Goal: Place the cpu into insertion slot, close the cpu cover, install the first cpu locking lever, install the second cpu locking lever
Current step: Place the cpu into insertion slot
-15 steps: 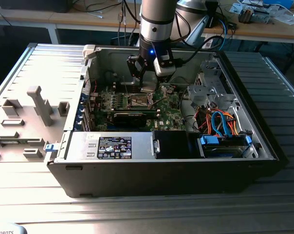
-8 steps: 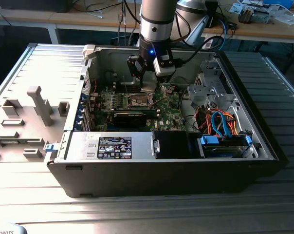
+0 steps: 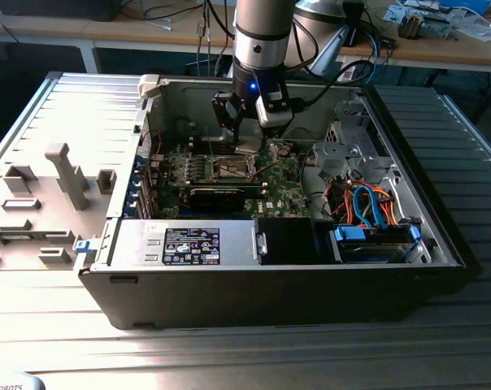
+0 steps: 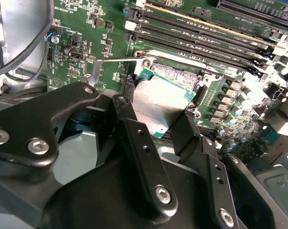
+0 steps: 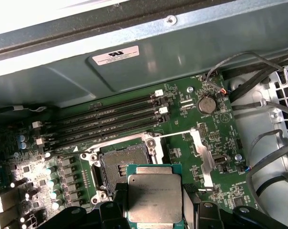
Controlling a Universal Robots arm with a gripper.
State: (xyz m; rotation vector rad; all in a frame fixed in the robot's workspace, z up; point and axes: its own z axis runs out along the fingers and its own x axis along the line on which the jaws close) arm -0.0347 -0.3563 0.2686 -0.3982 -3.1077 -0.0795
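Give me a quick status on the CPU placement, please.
End effector shut on the cpu. Cpu near the insertion slot, not yet seated. Slot uncovered, no obstruction seen.

Matt silver-grey metal cpu [image 5: 155, 198], matt black fingers [image 4: 140, 148], green circuit board [image 5: 226, 138], dull grey sheet-metal case wall [image 5: 191, 71]

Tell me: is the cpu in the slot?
No; the first wrist view shows the cpu in the gripper, the slot empty.

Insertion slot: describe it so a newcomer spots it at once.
Inside the open computer case, find the green motherboard. Beside its long black memory slots sits the insertion slot: a square dark socket with a silver rim. It is the only square recess there, and the tool holds the cpu close by.
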